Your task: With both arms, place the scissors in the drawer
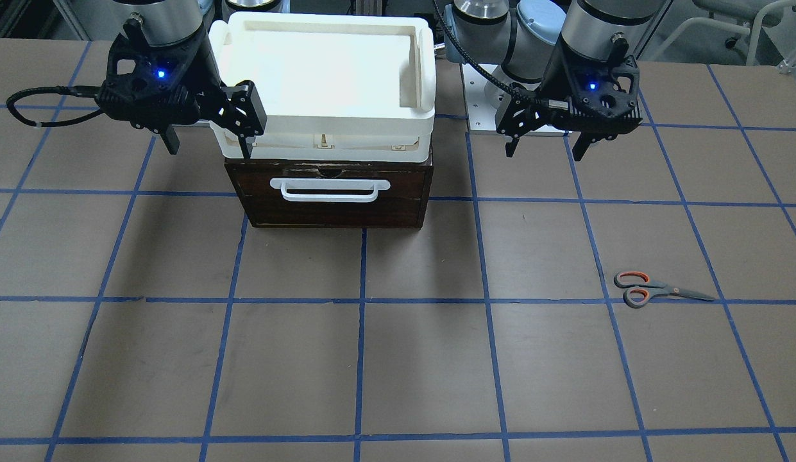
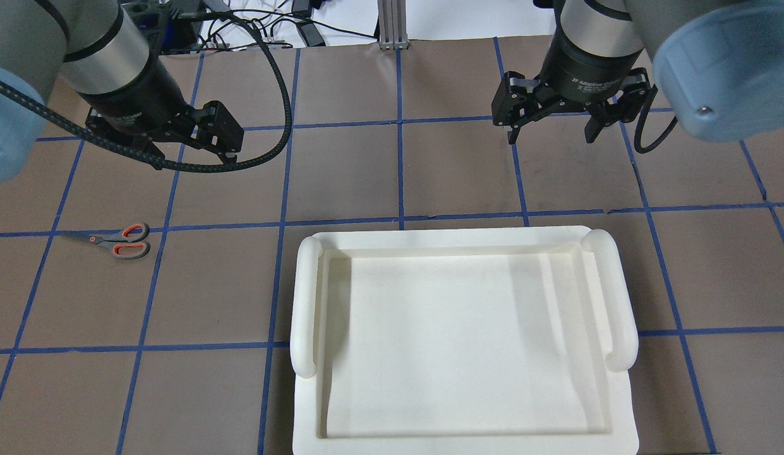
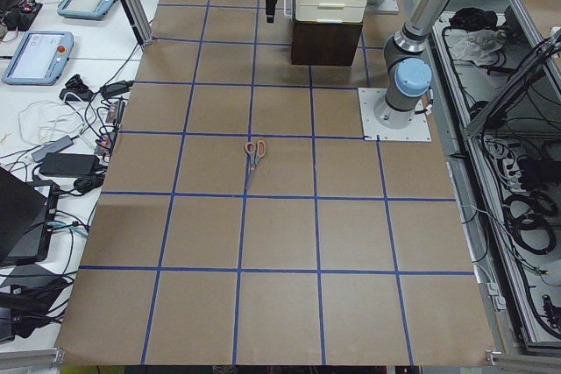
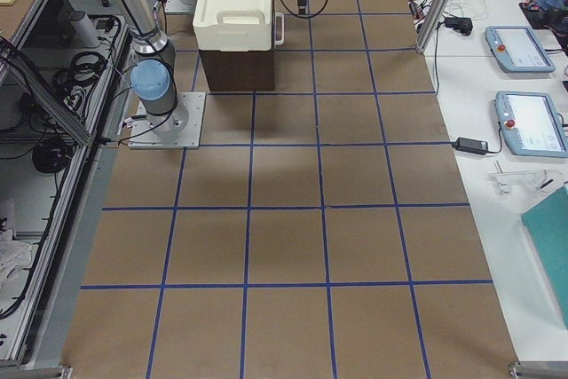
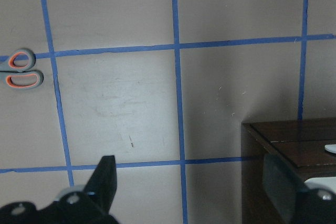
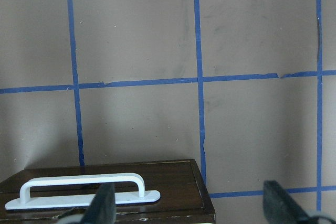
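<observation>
The scissors (image 1: 654, 290) lie flat on the table, grey handles with orange inside the loops; they also show in the overhead view (image 2: 114, 240) and the left wrist view (image 5: 21, 69). The dark-brown drawer (image 1: 333, 199) is shut, and its white bar handle (image 1: 330, 189) faces away from the robot. My left gripper (image 1: 544, 153) hangs open and empty above the table, beside the drawer and well back from the scissors. My right gripper (image 1: 210, 151) is open and empty, close to the other side of the drawer, whose handle shows in its wrist view (image 6: 84, 190).
A white plastic bin (image 2: 461, 341) sits on top of the drawer box and hides it from overhead. The brown table carries a grid of blue tape. The left arm's base plate (image 3: 394, 114) is bolted to the table. Desks with tablets stand beyond the table's far edge.
</observation>
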Robot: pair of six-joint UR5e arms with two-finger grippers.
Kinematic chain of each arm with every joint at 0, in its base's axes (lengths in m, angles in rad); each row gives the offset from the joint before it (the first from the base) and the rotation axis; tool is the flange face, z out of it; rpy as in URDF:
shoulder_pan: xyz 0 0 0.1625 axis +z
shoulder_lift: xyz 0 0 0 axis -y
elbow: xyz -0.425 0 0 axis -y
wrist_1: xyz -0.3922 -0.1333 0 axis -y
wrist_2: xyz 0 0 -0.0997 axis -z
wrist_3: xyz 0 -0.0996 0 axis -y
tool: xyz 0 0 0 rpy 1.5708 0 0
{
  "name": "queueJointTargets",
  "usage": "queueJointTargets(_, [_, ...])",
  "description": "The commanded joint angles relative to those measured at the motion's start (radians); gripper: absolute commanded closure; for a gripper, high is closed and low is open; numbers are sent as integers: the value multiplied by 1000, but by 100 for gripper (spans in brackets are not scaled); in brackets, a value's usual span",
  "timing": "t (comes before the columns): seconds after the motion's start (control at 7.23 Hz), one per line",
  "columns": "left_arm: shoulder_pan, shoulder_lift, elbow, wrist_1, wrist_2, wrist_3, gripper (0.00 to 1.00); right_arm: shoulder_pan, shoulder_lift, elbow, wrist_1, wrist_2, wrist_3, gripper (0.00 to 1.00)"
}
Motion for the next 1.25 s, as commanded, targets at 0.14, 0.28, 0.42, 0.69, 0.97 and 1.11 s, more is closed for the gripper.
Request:
queueJointTargets(0.14, [5, -6, 0, 0, -3, 2, 0, 6, 8, -2, -5, 5, -5, 0])
queueJointTargets(0.28, [5, -8, 0, 2, -5, 4, 0, 8, 40, 0, -6, 8, 6, 0])
queueJointTargets(0.42, [5, -8, 0, 2, -3, 11, 0, 14, 60, 0, -8, 8, -6, 0])
queueJointTargets(0.69, [8, -8, 0, 3, -2, 57, 0, 46, 109, -2, -15, 59, -303, 0])
queueJointTargets(0.97, [119, -38, -20, 23, -6, 417, 0, 48, 156, -5, -51, 166, -762, 0])
queueJointTargets(1.11, [208, -82, -31, 114, -6, 670, 0, 48, 184, -8, -43, 169, -863, 1])
